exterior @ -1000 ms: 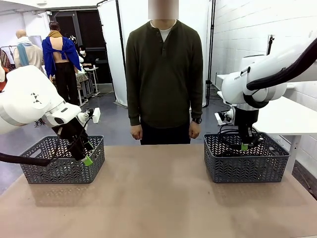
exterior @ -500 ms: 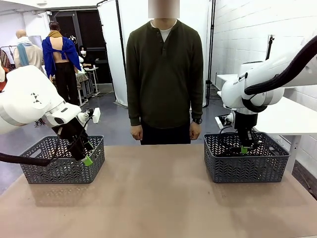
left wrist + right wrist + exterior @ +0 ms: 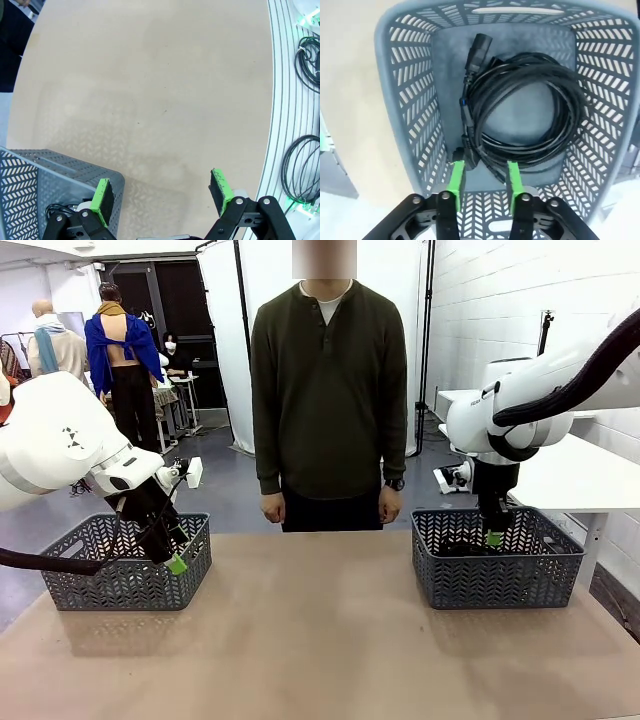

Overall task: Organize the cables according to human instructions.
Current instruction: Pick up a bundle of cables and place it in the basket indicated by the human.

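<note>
The right claw [image 3: 485, 181] hangs over the right basket [image 3: 407, 115] at the lower middle of its wrist view, its jaws partly apart and gripping nothing. A coiled black cable [image 3: 527, 112] lies released on the basket floor just beyond the green pads [image 3: 456, 176]. The left claw [image 3: 162, 192] stands wide open and empty over the counter [image 3: 150, 85], beside the left basket [image 3: 30, 182].

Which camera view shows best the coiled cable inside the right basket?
The right wrist view: it looks straight down on the whole coiled cable and its plug in the right basket. The front view gives a dark patch behind the basket's wall. The left wrist view shows other cables.
</note>
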`<state>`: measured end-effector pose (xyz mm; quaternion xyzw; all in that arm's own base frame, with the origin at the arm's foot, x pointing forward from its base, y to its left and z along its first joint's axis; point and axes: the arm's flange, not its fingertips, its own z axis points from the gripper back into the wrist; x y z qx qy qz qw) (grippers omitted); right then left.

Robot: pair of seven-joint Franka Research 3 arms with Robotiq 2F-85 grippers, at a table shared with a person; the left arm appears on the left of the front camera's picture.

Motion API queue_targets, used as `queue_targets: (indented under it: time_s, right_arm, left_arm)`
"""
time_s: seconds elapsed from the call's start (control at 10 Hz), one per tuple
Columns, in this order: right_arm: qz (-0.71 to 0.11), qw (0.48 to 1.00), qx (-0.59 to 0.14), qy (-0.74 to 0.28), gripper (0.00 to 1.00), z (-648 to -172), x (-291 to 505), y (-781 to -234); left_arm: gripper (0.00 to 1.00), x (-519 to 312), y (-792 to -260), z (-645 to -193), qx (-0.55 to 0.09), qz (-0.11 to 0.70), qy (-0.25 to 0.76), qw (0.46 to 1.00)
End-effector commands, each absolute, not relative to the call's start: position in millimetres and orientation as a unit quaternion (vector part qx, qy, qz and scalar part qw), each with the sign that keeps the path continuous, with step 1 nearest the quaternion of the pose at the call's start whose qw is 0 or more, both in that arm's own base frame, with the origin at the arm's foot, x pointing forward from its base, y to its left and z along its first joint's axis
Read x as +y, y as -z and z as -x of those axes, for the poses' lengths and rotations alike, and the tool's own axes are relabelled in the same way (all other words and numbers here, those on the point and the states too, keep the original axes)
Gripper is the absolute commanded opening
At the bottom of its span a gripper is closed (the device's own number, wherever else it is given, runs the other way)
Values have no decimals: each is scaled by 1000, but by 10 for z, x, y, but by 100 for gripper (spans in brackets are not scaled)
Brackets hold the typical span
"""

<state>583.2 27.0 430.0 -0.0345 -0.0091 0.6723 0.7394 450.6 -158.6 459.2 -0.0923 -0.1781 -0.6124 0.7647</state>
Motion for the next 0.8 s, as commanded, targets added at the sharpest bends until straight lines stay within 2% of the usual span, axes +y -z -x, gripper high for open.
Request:
queue_targets:
  time_s: [0.0, 0.6, 0.7]
  right_arm:
    - [18, 745, -23, -666, 100, -5885, 253, -4369]
    - [18, 758, -16, -652, 100, -5894, 291, -4416]
    - [31, 744, -6, -668, 100, -5848, 254, -4386]
  left_arm:
    - [100, -1590, -4597, -4504, -178, 92, 612, 765]
    - [100, -1590, -4597, -4504, -178, 92, 612, 765]
    - [100, -1590, -4597, -4504, -178, 92, 612, 765]
